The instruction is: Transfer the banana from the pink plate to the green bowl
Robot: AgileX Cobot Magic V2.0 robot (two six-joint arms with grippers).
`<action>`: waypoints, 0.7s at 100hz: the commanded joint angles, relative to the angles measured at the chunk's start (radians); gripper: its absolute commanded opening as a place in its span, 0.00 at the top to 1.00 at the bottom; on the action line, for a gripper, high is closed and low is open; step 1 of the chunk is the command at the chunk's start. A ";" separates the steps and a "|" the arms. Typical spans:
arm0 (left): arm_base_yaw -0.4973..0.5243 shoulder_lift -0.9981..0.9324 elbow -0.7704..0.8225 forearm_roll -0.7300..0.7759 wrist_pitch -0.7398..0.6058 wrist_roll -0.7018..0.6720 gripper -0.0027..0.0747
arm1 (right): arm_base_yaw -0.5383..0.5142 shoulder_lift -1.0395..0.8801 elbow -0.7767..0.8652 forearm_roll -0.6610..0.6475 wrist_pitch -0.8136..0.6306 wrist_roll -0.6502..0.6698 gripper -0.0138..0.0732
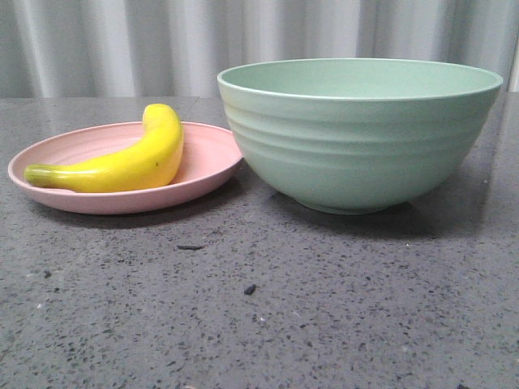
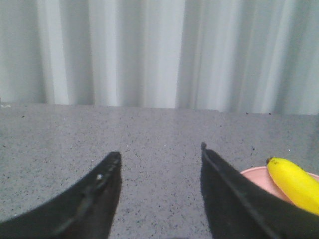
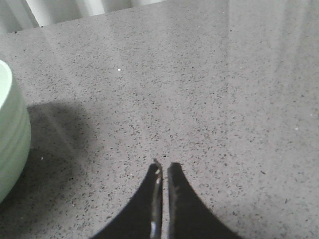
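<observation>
While the left claw stands with its two black fingers spread wide apart, nothing lies between them and they touch nothing; only bare speckled grey desk shows in the gap. Just beside one finger, the pink plate edges into the left wrist view, with the dark-tipped end of the banana resting on it.

The right claw has its fingers drawn together, only a thin slit remaining between the tips, and it holds nothing. It hangs over open desk, with the ridged wall of the green bowl near it at one side.

From the front view, the banana lies in the pink plate, its long axis running roughly across the desk. The greenish stem end points toward the robot's left, and the other end curves up and away toward the green bowl. The plate's rim sits just beside the bowl's lower wall; contact cannot be determined. Both stand on the desk.
</observation>
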 commanded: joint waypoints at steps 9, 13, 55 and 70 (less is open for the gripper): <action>-0.015 0.064 -0.047 -0.007 -0.115 -0.001 0.40 | 0.002 0.012 -0.037 0.013 -0.069 -0.003 0.91; -0.026 0.086 -0.065 -0.007 -0.095 -0.001 0.40 | 0.002 0.012 -0.037 0.013 -0.069 -0.003 0.91; -0.337 0.486 -0.379 -0.001 0.130 0.001 0.39 | 0.002 0.012 -0.037 0.013 -0.069 -0.003 0.91; -0.437 0.644 -0.486 -0.001 0.224 0.001 0.39 | 0.002 0.012 -0.037 0.013 -0.069 -0.003 0.91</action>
